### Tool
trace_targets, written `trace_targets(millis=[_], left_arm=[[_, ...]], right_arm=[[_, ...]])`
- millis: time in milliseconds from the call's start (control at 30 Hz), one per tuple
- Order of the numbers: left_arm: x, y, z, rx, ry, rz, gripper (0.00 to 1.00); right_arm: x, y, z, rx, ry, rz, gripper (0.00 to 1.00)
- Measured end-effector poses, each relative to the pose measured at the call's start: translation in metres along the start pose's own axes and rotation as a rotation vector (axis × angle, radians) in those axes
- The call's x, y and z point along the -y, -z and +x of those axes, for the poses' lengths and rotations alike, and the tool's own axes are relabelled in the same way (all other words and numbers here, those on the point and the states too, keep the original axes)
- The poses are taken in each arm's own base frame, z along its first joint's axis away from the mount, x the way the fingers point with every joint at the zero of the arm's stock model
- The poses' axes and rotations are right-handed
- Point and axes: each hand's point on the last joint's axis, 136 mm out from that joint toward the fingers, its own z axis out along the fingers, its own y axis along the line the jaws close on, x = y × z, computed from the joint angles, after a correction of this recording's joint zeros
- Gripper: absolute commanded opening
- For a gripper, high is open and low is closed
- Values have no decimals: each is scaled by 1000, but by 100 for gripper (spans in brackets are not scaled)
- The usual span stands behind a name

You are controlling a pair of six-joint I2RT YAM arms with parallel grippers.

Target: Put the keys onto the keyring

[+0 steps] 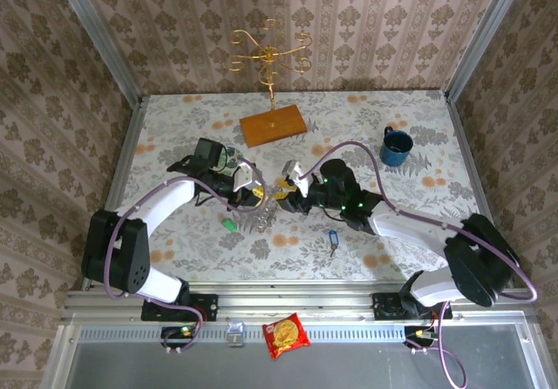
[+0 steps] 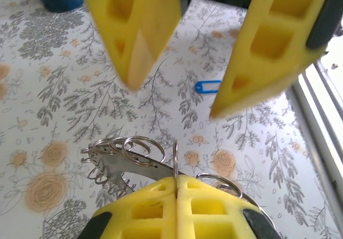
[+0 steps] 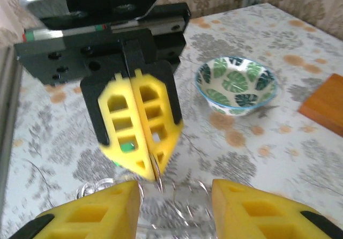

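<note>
The small green-and-white leaf-patterned bowl (image 3: 236,83) sits left of the table's middle, just beyond the left arm, and the right wrist view shows it empty. A dark blue mug (image 1: 397,147) stands toward the far right part of the table, well apart from the arms; whether anything is in it cannot be told. Near the middle of the table the two tools meet tip to tip. The left gripper (image 2: 177,180) has its yellow fingers pressed fully together on a thin wire loop of the keyring (image 2: 120,161), whose flat grey body with its row of small rings juts out to one side of the fingers. The right gripper (image 3: 177,191) faces it with its jaws parted and nothing clamped between them. The green key (image 1: 228,225) lies on the table just left of the keyring, toward the near edge. The blue key (image 1: 332,242) lies right of centre, near the near edge, apart from both grippers.
</note>
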Motion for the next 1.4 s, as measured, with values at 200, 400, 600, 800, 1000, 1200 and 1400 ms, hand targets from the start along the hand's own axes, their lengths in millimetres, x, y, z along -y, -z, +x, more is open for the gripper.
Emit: trace_targets(millis=[200, 400, 600, 800, 1000, 1200, 1400], left_arm=[[3, -3, -2, -85, -70, -50, 0], [10, -9, -1, -164, -114, -71, 0], [10, -10, -2, -203, -138, -88, 0], [12, -10, -6, -206, -156, -95, 0], [13, -8, -10, -199, -168, -101, 0], [14, -9, -10, -199, -176, -96, 0], [16, -9, -8, -206, -172, -92, 8]], right_arm=[[-6, 15, 16, -111, 166, 28, 36], [-17, 11, 37, -187, 201, -17, 32], [-18, 1, 36, -160, 201, -34, 29], [-18, -4, 21, -87, 204, -38, 26], [-19, -10, 20, -59, 205, -48, 23], [-21, -13, 21, -48, 200, -63, 11], [-25, -13, 22, -35, 191, -84, 0]])
